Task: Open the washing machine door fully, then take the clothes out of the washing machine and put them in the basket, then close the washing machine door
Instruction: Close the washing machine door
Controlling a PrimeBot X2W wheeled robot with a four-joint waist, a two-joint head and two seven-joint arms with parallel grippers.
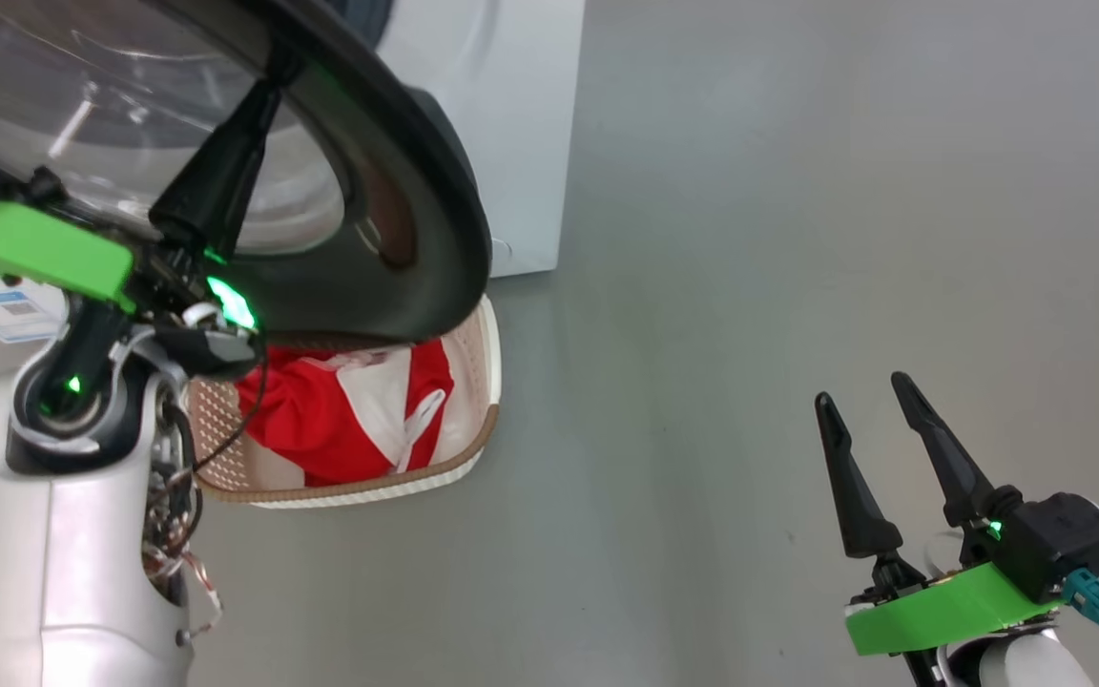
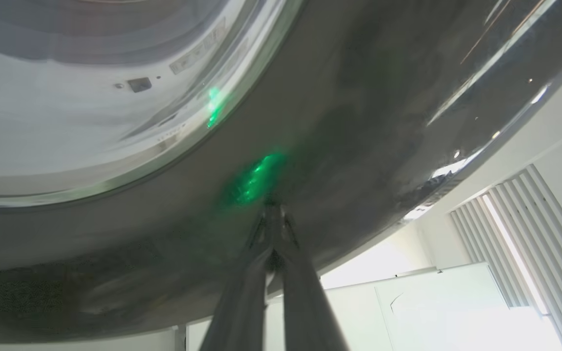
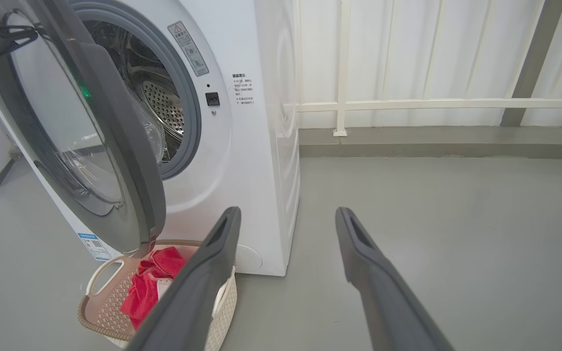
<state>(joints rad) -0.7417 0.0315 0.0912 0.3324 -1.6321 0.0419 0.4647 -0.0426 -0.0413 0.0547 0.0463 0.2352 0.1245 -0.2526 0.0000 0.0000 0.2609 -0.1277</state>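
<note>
Left claw [image 2: 272,208] tips touching washing machine door [image 2: 359,122] — closed.

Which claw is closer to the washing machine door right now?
Left. The left claw, shut, has its tips against the door at its dark rim. The right claw hangs open over the floor, well off to the door's right.

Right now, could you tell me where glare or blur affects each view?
Head view: light streaks glare on the washing machine door glass. Left wrist view: the shut left tool is blurred, and a green glow reflects off the door rim. Right wrist view: sharp, but the washing machine tilts with wide-angle distortion.
</note>
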